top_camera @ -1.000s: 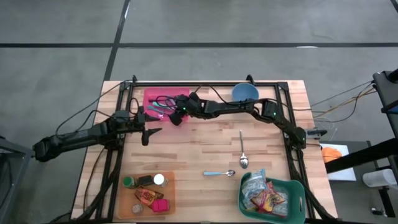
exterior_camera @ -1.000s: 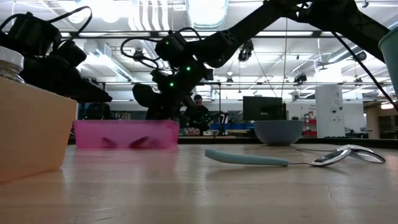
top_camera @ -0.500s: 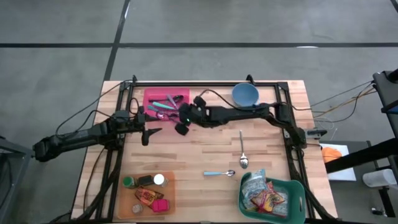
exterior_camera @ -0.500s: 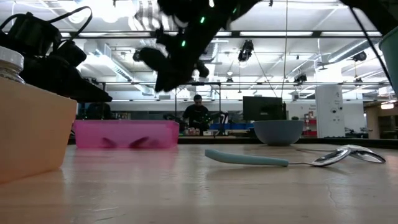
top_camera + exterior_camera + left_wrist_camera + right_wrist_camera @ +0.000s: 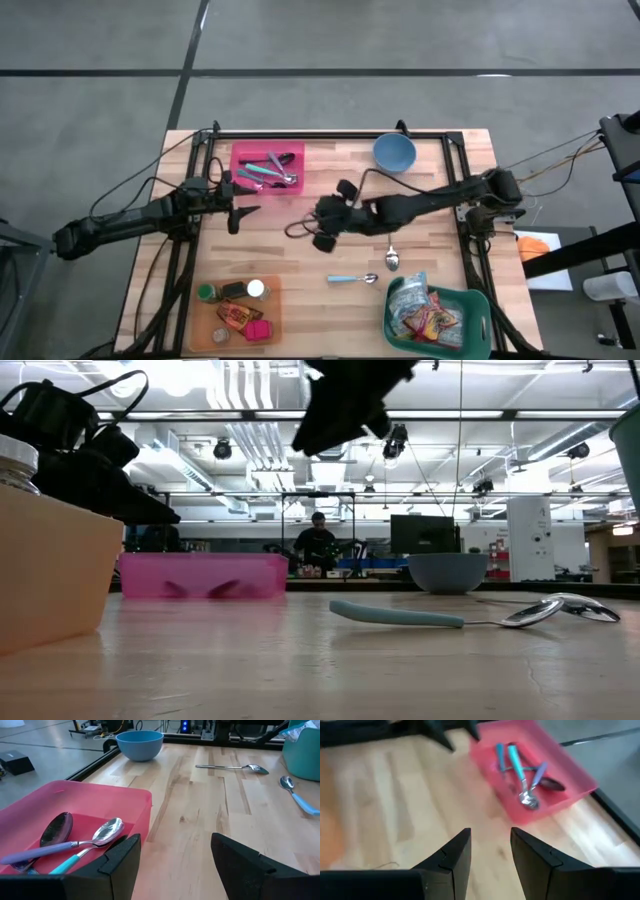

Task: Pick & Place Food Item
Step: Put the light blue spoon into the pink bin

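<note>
From above we see the right gripper [image 5: 322,222] mid-table, empty, fingers parted; food packets [image 5: 430,318] sit in the green bin [image 5: 482,310], print unreadable. The left wrist view shows the left gripper [image 5: 175,865] open, empty, beside the pink tray [image 5: 75,802].

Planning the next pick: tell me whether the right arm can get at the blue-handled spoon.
Probably yes. The right gripper hangs open and empty over bare wood, and the blue-handled spoon lies alone nearby with nothing between them.
</note>
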